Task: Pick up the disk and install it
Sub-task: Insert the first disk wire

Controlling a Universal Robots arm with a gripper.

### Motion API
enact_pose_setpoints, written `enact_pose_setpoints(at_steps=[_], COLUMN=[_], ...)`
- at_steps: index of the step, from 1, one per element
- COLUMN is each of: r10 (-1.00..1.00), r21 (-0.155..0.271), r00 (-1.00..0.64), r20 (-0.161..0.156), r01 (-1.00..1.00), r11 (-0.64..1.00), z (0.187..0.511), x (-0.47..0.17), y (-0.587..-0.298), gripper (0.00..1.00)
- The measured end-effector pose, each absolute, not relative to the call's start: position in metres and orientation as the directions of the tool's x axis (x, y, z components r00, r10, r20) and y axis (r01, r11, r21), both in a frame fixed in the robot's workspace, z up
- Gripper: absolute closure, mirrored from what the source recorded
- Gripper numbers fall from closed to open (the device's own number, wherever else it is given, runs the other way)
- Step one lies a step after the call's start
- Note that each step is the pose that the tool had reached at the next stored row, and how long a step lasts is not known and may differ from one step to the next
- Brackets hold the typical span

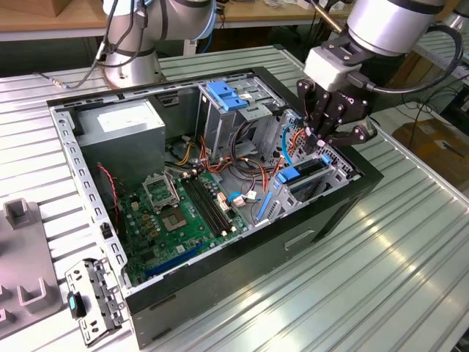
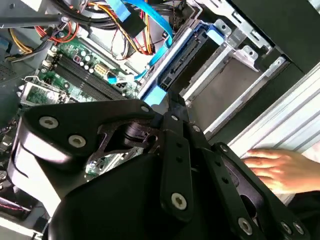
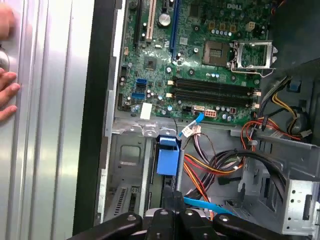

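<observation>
Disk point(image 1: 297, 174) sits in drive bay at case point(image 1: 242, 275) corner, toward exterior view's right. Long axis runs along black case wall beside it. In first wrist view, disk's blue tab point(image 3: 167, 160) points to motherboard point(image 3: 200, 65). Gripper point(image 1: 320, 143) just over disk's other end, contact unclear. Jaws narrow, tips together, nothing seen between. Person's hand point(image 2: 272, 167) rests on table point(image 1: 352, 293) beside case.

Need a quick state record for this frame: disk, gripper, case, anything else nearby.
disk: on edge in the drive bay, blue rails showing
gripper: just above the disk; contact cannot be told
case: open, motherboard exposed, standing on the ribbed table
hand: a person's, resting on the table beside the case
</observation>
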State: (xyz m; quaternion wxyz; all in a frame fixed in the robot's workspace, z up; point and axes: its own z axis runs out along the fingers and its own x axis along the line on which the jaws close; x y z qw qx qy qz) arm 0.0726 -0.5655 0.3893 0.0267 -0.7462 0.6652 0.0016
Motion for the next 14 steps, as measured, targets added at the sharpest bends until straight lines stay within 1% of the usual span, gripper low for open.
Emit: enact_pose_setpoints(at_steps=[1,3,8,14], r10=[-0.986,-0.981,-0.977,-0.974], r21=[-0.038,-0.038,-0.038,-0.038], r00=[0.162,0.193,0.211,0.223], r20=[-0.038,-0.038,-0.038,-0.038], r01=[-0.986,-0.981,-0.977,-0.974], r11=[-0.16,-0.191,-0.21,-0.222], z=[0.39,0.389,0.389,0.389], x=[0.091,0.115,0.122,0.125], y=[-0.565,-0.565,-0.562,-0.548], gripper=[0.89,0.89,0.89,0.89])
